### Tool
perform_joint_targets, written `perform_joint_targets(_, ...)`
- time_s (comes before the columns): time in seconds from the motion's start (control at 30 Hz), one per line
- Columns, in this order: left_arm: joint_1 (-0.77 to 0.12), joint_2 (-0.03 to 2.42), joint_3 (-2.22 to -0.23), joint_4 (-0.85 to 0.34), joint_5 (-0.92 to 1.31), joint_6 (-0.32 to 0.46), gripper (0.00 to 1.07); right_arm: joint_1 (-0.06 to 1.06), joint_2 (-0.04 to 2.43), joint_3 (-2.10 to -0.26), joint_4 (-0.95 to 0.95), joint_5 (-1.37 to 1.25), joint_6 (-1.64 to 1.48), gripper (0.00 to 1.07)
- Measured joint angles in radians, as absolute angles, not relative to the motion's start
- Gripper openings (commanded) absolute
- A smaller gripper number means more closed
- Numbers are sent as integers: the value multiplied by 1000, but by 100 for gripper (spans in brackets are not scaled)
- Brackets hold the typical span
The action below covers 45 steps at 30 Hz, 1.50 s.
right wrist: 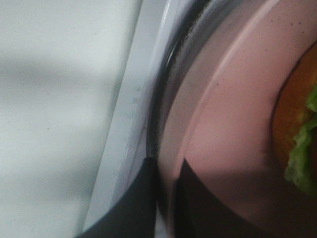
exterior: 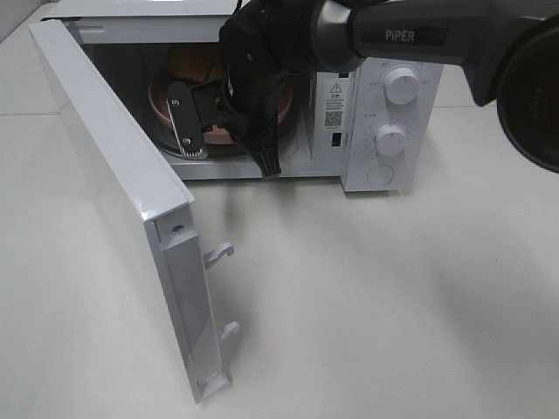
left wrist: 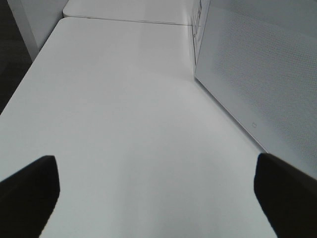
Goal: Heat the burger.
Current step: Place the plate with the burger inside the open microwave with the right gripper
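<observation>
The burger (exterior: 187,63) lies on a pink plate (exterior: 162,105) inside the open microwave (exterior: 384,175). My right arm reaches into the cavity from the right. My right gripper (exterior: 196,147) is shut on the plate's near rim, just inside the front sill. In the right wrist view the two dark fingers (right wrist: 133,203) of the gripper (right wrist: 168,191) pinch the plate (right wrist: 223,124), and the burger (right wrist: 292,114) with green lettuce shows at the edge. My left gripper (left wrist: 156,193) hangs open over bare table, holding nothing.
The microwave door (exterior: 105,148) swings wide open toward the front left, its latch hooks (exterior: 220,253) sticking out. Two knobs (exterior: 402,85) sit on the right panel. A glass turntable (right wrist: 171,84) lies under the plate. A white perforated panel (left wrist: 257,74) stands beside my left gripper.
</observation>
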State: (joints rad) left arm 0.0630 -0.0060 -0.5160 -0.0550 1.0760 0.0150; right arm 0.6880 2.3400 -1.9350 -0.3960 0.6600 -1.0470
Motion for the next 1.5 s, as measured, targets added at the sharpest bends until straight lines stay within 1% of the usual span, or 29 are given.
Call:
perform_joint_targets(0.83,63,-6,-516,-55,1076,15,100,705,2341,-1941,-351,640,-1047,3)
perform_joint_targets(1.5,63,-6,-516,-55,1076,15,100,683,2377,-1943,-352,622,-1046,4)
